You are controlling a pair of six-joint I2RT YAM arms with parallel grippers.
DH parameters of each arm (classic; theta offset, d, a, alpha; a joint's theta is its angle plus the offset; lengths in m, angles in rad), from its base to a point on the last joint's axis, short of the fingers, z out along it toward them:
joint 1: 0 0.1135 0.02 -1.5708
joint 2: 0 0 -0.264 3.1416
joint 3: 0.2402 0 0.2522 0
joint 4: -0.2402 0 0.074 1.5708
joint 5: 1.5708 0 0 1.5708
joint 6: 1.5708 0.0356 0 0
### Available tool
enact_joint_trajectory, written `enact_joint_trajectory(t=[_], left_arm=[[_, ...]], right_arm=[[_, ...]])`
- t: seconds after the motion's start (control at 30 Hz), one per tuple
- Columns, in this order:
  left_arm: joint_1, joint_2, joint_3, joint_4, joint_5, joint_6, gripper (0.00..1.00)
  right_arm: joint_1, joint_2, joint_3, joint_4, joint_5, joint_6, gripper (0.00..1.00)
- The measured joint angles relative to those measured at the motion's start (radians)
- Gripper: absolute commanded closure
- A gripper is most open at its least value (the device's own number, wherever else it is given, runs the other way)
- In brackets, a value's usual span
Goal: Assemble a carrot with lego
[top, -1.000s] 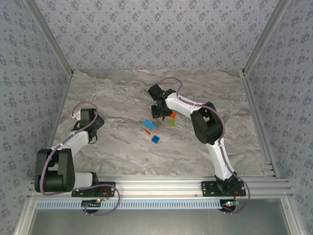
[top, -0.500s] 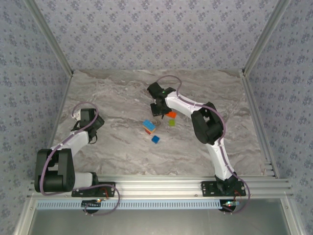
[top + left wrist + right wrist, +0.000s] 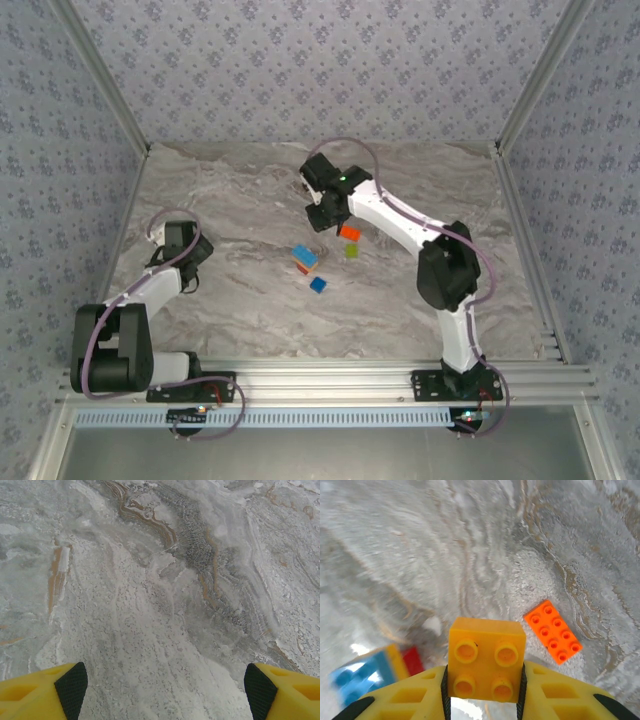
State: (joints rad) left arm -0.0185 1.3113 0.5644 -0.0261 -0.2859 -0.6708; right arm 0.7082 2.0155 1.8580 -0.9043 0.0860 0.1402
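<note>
Gripping a yellow-orange four-stud brick (image 3: 487, 655) in the right gripper (image 3: 485, 682), over the marble table (image 3: 220, 200), far of centre. Just right of it, flat on the marble, an orange brick (image 3: 552, 631). Near-left, the part-built carrot (image 3: 305, 258): blue, orange, red. Left gripper (image 3: 160, 685) spread wide, holding nothing, near left.

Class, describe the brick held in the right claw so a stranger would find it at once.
On the grey marbled table, follow the white right arm to its yellow claw. Pinched in it is a square yellow-orange plastic brick with four studs; the brighter orange oblong brick lying nearby has eight studs.
</note>
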Motion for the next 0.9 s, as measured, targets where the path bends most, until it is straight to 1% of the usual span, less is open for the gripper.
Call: enact_joint_trajectory(t=[0.17, 0.37, 0.6, 0.9], left_arm=[[-0.003, 0.0, 0.0, 0.0, 0.0, 0.0, 0.16], [-0.004, 0.0, 0.0, 0.0, -0.004, 0.0, 0.16], [-0.004, 0.0, 0.0, 0.0, -0.007, 0.0, 0.16], [-0.004, 0.0, 0.0, 0.0, -0.008, 0.0, 0.16]], right_arm=[[0.029, -0.076, 0.013, -0.066, -0.064, -0.064, 0.63], [0.072, -0.083, 0.001, -0.095, -0.124, -0.095, 0.63], [0.116, -0.07, -0.027, -0.09, -0.15, -0.116, 0.63], [0.117, -0.059, -0.059, -0.076, -0.158, -0.124, 0.63]])
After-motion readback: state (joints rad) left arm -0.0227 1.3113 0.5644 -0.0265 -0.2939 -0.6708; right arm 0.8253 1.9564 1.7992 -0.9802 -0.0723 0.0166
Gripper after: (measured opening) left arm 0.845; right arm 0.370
